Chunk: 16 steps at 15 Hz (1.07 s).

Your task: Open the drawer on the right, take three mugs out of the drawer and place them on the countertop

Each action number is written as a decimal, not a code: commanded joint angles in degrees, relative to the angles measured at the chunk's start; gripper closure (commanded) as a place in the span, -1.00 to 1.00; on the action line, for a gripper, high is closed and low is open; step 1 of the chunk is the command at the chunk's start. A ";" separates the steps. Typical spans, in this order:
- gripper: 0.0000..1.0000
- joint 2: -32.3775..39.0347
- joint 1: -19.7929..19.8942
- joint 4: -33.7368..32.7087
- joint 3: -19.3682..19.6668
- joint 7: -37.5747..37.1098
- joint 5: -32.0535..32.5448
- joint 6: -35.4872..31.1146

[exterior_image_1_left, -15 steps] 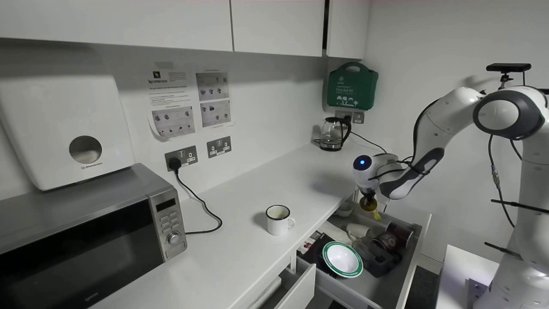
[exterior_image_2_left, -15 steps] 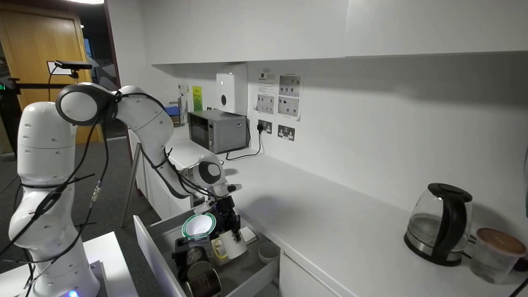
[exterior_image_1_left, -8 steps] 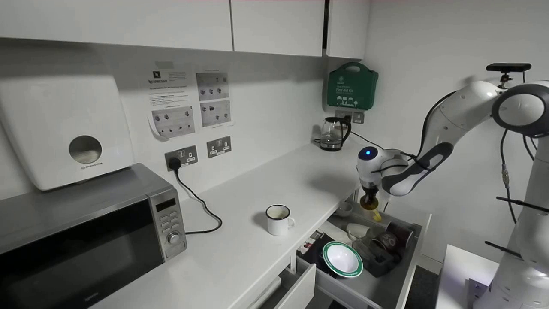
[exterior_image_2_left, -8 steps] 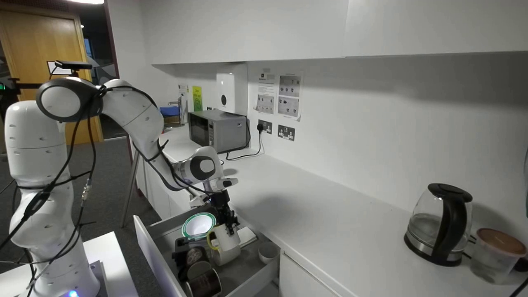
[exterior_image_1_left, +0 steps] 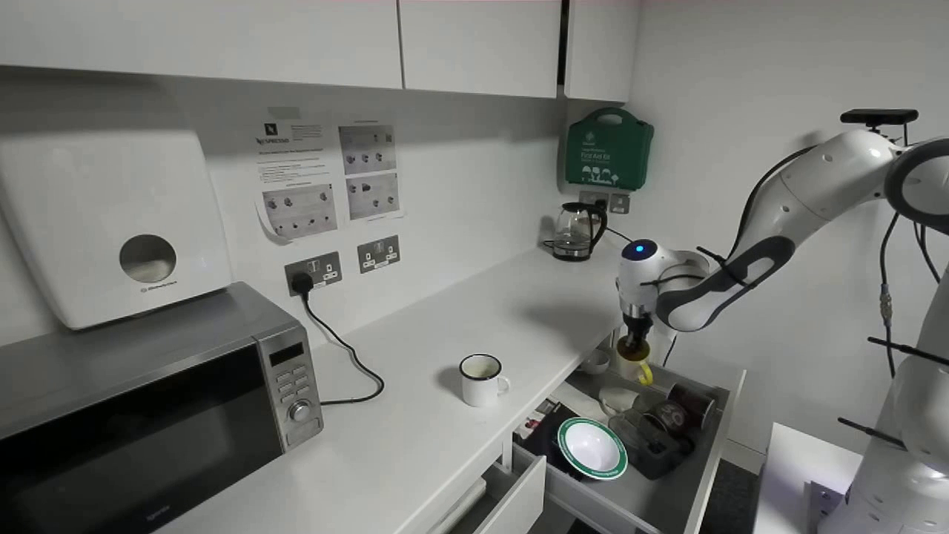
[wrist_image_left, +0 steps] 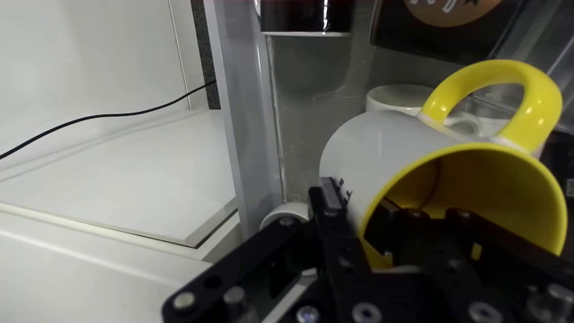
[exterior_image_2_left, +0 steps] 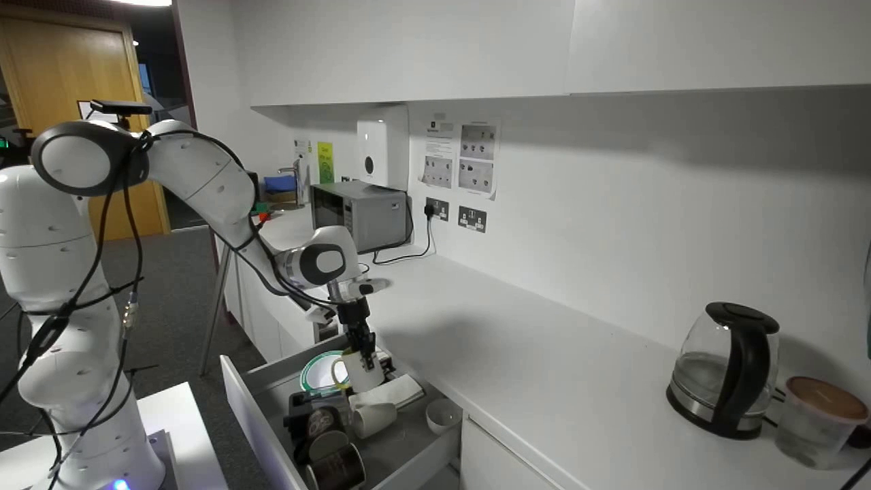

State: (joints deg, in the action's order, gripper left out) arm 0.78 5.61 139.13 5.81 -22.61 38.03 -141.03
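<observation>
At left in an exterior view I see the microwave (exterior_image_1_left: 163, 393), then a black-rimmed white mug (exterior_image_1_left: 480, 387) upright on the counter (exterior_image_1_left: 400, 430). The open drawer (exterior_image_1_left: 667, 493) holds a green-rimmed bowl (exterior_image_1_left: 593, 449) and a pale mug (exterior_image_1_left: 617, 401); over it, my hand (exterior_image_1_left: 633, 344) is clamped on the wall of the yellow-handled mug (exterior_image_1_left: 628, 368).

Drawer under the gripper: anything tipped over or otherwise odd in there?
Yes: in the drawer, a dark mug with a round logo and another dark mug lie on their sides, which looks odd since mugs usually stand upright. The gripper holding the yellow-lined mug by its wall looks normal.
</observation>
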 commanded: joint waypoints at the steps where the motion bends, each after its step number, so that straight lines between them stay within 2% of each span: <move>1: 0.94 -3.76 -1.64 0.00 -1.66 2.02 -5.05 3.76; 10: 0.94 -3.17 -4.46 -5.60 -5.28 0.76 -11.09 11.38; 16: 0.94 -2.34 -5.74 -10.29 -6.75 -0.04 -12.01 15.69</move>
State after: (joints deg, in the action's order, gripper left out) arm -1.11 0.57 131.89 -0.31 -22.76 27.50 -129.08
